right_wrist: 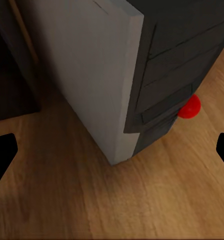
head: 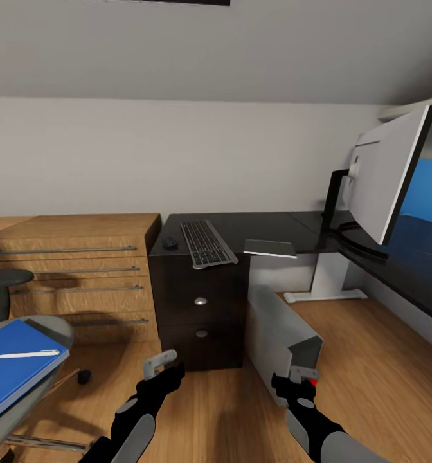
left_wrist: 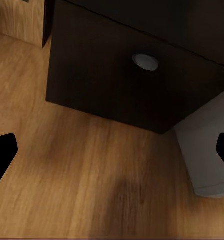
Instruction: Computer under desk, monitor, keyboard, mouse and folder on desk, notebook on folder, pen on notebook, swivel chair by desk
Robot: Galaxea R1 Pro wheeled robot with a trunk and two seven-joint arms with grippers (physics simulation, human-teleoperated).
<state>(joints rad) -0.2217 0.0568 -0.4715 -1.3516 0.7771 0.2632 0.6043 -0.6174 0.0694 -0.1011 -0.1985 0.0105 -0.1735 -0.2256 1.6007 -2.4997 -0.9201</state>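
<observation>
Computer [head: 277, 328] standing on floor, long axis running desk-to-robot (red light frontward), both grippers [head: 160, 363] [head: 304, 374] spread, empty

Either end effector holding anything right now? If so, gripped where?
Nothing held. Left end effector and right end effector are both open above the floor, near the computer.

Pale grey walls [head: 177, 154], sloped ceiling [head: 209, 45], oak plank floor [head: 370, 360], low oak cabinet [head: 81, 270] by wall
</observation>
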